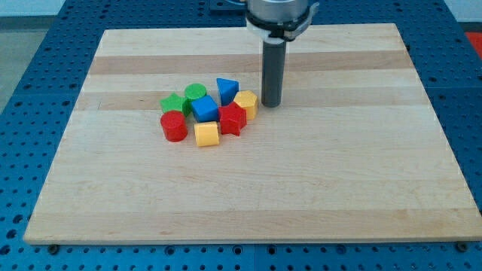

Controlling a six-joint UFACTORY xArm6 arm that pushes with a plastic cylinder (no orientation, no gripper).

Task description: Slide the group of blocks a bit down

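Wood of a pale colour makes the board [316, 188], which fills most of the view and lies on a blue perforated table [30, 83]. From the view's top comes the arm's dark rod [272, 68], standing upright under a grey metal mount. The arm carries no fingers, so nothing is clenched or grasped; the rod only stands on the board.

The group of blocks sits in the upper left part of the board, all packed close together. At the view's top of the group are the blue triangular block [227, 90] and the green cylinder [196, 93], with the green block [173, 103] (its shape is hard to tell) at the left. A blue cube [205, 108] is in the middle. Below are the red cylinder [174, 126], the yellow cube [206, 134] and the red block [233, 119]. Another yellow block [246, 102] forms the right edge.

My tip [271, 104] is just beside this yellow block, on its right side; whether they touch cannot be told.
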